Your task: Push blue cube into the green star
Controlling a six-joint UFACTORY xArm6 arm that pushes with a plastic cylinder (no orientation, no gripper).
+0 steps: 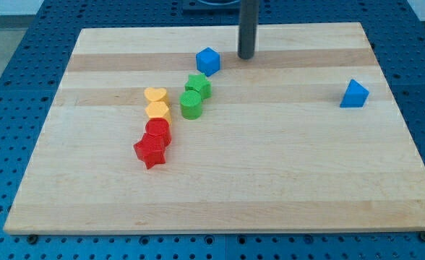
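Note:
The blue cube (pixel 208 61) lies near the view's top, left of centre. The green star (pixel 198 86) lies just below it, touching it, slightly to the view's left. My tip (pixel 246 57) stands to the view's right of the blue cube, a short gap away and not touching it. The rod rises straight up out of the view's top.
A green cylinder (pixel 191 105) touches the green star from below. Two yellow blocks (pixel 156 102) and two red blocks (pixel 153 144) form a line down to the view's left. A blue triangular block (pixel 354 94) sits at the view's right. The wooden board (pixel 285 180) lies on a blue perforated table.

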